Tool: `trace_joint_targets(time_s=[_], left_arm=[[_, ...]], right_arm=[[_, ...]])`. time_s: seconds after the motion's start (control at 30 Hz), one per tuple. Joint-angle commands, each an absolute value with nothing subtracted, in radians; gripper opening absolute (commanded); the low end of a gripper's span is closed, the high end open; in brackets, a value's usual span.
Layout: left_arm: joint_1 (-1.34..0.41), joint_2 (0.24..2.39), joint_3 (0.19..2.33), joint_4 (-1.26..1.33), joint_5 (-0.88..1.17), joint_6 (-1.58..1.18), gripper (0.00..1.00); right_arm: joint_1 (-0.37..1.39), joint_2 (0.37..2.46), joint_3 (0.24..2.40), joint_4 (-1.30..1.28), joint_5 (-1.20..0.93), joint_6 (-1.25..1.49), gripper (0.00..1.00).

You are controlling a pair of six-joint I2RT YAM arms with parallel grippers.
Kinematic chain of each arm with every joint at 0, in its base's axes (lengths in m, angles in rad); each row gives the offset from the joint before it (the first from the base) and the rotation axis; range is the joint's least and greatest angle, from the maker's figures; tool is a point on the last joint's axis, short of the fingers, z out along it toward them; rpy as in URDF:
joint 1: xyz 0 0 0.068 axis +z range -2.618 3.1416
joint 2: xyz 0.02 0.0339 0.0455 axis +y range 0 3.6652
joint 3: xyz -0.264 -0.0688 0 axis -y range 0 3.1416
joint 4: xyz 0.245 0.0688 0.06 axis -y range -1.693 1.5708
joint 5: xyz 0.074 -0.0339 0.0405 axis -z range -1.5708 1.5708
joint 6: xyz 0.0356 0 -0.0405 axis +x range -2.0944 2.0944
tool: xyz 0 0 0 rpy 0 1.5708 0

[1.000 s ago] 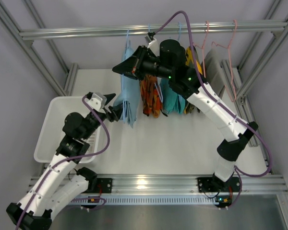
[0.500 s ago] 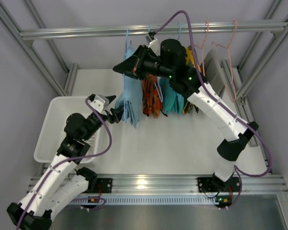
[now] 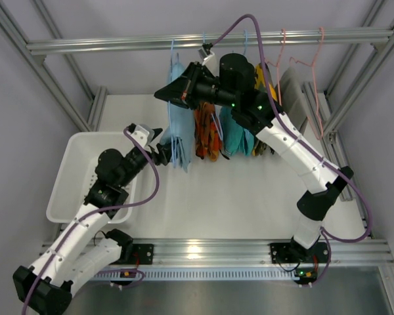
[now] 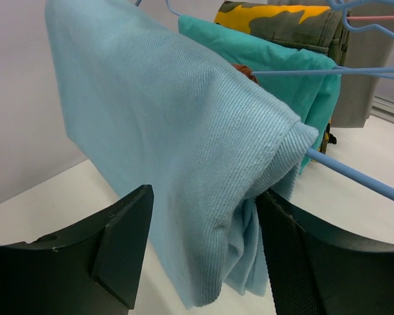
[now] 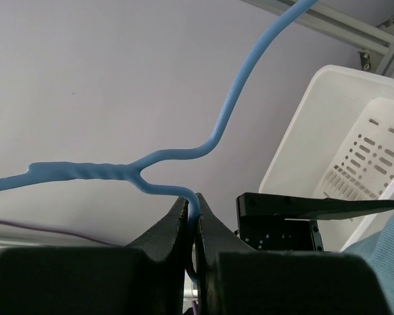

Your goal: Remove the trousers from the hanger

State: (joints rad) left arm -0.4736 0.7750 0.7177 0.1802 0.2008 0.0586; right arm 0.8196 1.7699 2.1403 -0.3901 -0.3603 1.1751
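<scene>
The light sky-blue trousers (image 3: 177, 134) hang folded over the thin light blue wire hanger (image 3: 173, 52) at the left end of the rail. My right gripper (image 3: 167, 93) is shut on the hanger's wire just below its twisted neck (image 5: 184, 154); the jaws pinch the wire (image 5: 194, 203). My left gripper (image 3: 165, 152) is open, with its two black fingers on either side of the trousers' lower folded end (image 4: 171, 144). The cloth fills the gap between them (image 4: 203, 216). The hanger's bottom bar (image 4: 361, 176) sticks out of the fold.
A white slotted bin (image 3: 72, 157) sits on the table at the left. An orange-patterned garment (image 3: 207, 134), a teal one (image 3: 233, 138), a camouflage one and a grey one (image 3: 292, 88) hang to the right, with pink hangers (image 3: 315, 65). The metal rail (image 3: 118, 44) runs across the top.
My left arm has moved only a little, with its open gripper around the trousers' lower end. The right arm and hanger have stayed still.
</scene>
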Motion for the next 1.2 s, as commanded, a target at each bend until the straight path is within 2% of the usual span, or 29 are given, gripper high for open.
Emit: trace_joint_targets(time_s=[0.0,0.07,0.13,0.23,0.33,0.37,0.4,0.5,0.6,0.87,1.17], left_arm=[[-0.474,0.802,0.759,0.278,0.183,0.023,0.70],[-0.472,0.813,0.764,0.294,0.186,0.011,0.73],[-0.474,0.821,0.772,0.301,0.166,0.009,0.70],[-0.474,0.828,0.784,0.302,0.120,0.018,0.57],[-0.472,0.827,0.799,0.301,0.112,0.023,0.40],[-0.474,0.825,0.805,0.298,0.117,0.021,0.34],[-0.474,0.824,0.813,0.295,0.121,0.020,0.23],[-0.474,0.815,0.853,0.267,0.138,0.017,0.09],[-0.472,0.798,0.897,0.227,0.138,0.031,0.00],[-0.472,0.761,0.992,0.166,0.023,0.060,0.00],[-0.474,0.799,1.115,0.167,0.043,0.037,0.00]], right_arm=[[0.815,1.698,2.174,-0.158,-0.387,1.172,0.00],[0.818,1.700,2.172,-0.163,-0.385,1.173,0.00],[0.822,1.703,2.172,-0.158,-0.388,1.175,0.00],[0.825,1.701,2.169,-0.158,-0.390,1.175,0.00],[0.825,1.697,2.154,-0.156,-0.391,1.166,0.00],[0.825,1.694,2.148,-0.155,-0.391,1.161,0.00],[0.825,1.689,2.137,-0.152,-0.391,1.152,0.00],[0.818,1.677,2.100,-0.152,-0.387,1.132,0.00],[0.793,1.660,2.050,-0.140,-0.393,1.118,0.00],[0.747,1.621,1.973,-0.117,-0.413,1.101,0.00],[0.744,1.569,1.818,-0.103,-0.425,1.054,0.00]])
